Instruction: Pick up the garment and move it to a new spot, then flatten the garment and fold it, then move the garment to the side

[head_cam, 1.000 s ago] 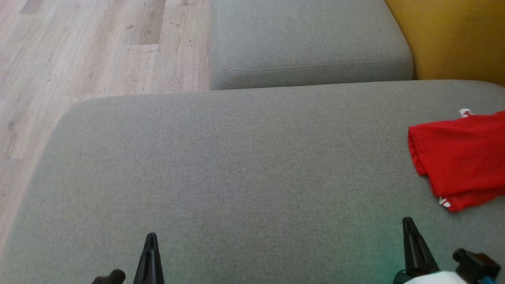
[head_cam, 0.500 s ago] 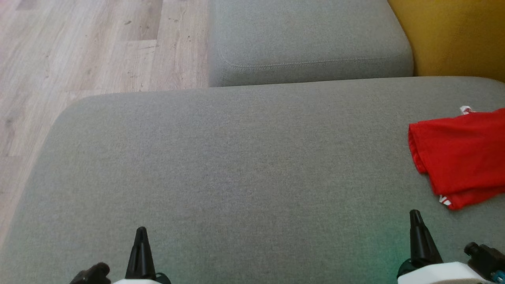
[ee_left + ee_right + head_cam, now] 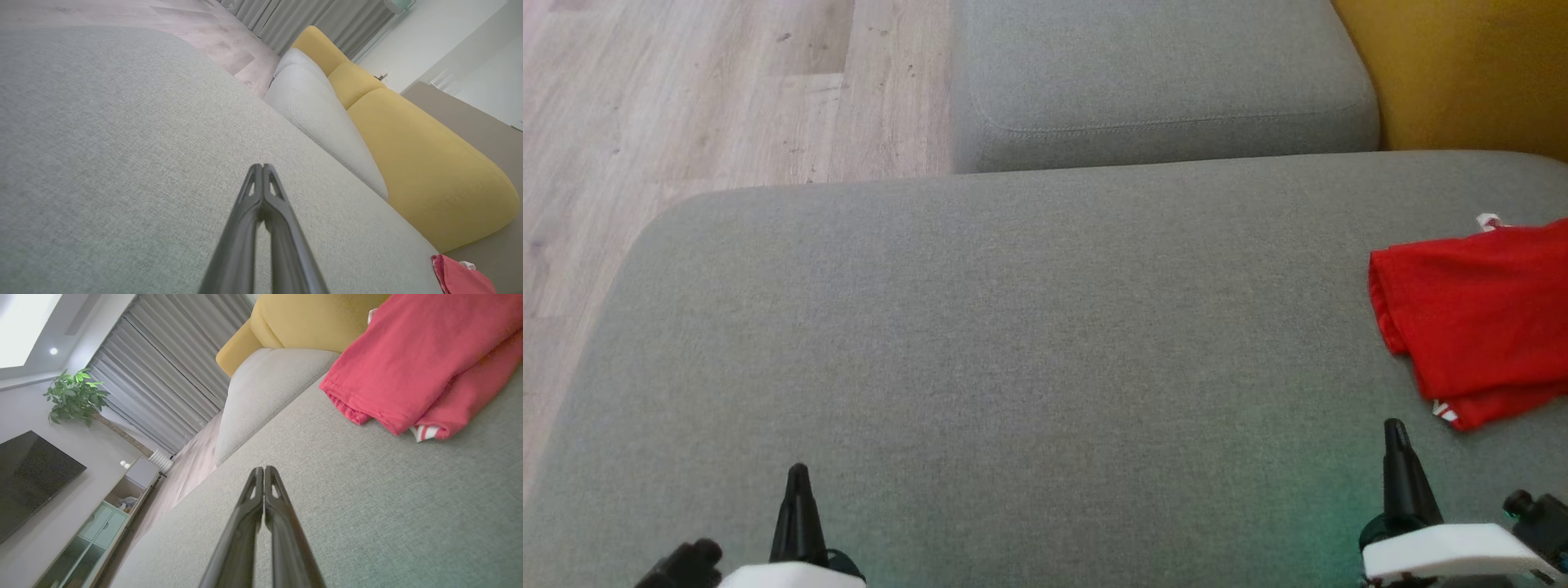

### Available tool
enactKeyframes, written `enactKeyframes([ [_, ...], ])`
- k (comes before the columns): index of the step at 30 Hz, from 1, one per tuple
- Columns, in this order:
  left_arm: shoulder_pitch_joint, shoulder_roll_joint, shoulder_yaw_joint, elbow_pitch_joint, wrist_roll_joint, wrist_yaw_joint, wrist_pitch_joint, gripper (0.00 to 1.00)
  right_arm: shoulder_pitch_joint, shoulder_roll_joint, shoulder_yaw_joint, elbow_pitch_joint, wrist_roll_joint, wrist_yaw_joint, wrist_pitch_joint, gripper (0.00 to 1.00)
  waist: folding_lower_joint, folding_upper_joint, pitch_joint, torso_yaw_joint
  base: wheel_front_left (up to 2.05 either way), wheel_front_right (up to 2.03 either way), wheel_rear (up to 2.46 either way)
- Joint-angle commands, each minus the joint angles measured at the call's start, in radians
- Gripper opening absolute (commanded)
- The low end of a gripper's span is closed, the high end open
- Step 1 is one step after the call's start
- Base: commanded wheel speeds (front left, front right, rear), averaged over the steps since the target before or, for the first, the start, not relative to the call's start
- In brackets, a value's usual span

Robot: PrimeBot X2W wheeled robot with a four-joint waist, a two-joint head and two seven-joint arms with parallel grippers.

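A red garment (image 3: 1478, 318) with a white striped trim lies folded at the right edge of the grey sofa cushion (image 3: 1013, 327). In the right wrist view the garment (image 3: 412, 363) sits up and to the right of my right gripper (image 3: 264, 470), which is shut and empty. In the head view that right gripper (image 3: 1394, 426) stands just below the garment's near corner, apart from it. My left gripper (image 3: 797, 472) is at the lower left, far from the cloth, shut on nothing. Its closed fingertips (image 3: 261, 167) hover over bare cushion, with the garment (image 3: 459, 277) at the lower right corner.
A second grey cushion (image 3: 1160, 82) lies beyond the big one, with a yellow backrest (image 3: 1462, 73) at the upper right. Wooden floor (image 3: 686, 98) runs along the left. In the right wrist view a plant (image 3: 75, 396), curtains and a TV cabinet stand far off.
Both grippers have risen a little in the head view; the left drifted left, the right slightly right. The view itself has shifted a bit. The garment lies as before.
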Motion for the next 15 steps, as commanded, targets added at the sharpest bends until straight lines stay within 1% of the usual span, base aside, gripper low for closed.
enactKeyframes([
  [1,-0.065,0.013,0.026,-0.025,-0.032,-0.011,0.007,0.0,-0.06,-0.023,0.0,-0.028,0.038,0.0,0.007,0.0,0.0,0.0,0.002,0.0,0.0,0.0,0.0],
  [15,-0.096,0.015,0.065,-0.016,-0.195,-0.038,0.046,0.0,-0.095,-0.025,-0.015,-0.02,0.209,0.0,0.045,0.0,0.0,0.0,0.014,-0.003,0.0,0.0,0.0],
])
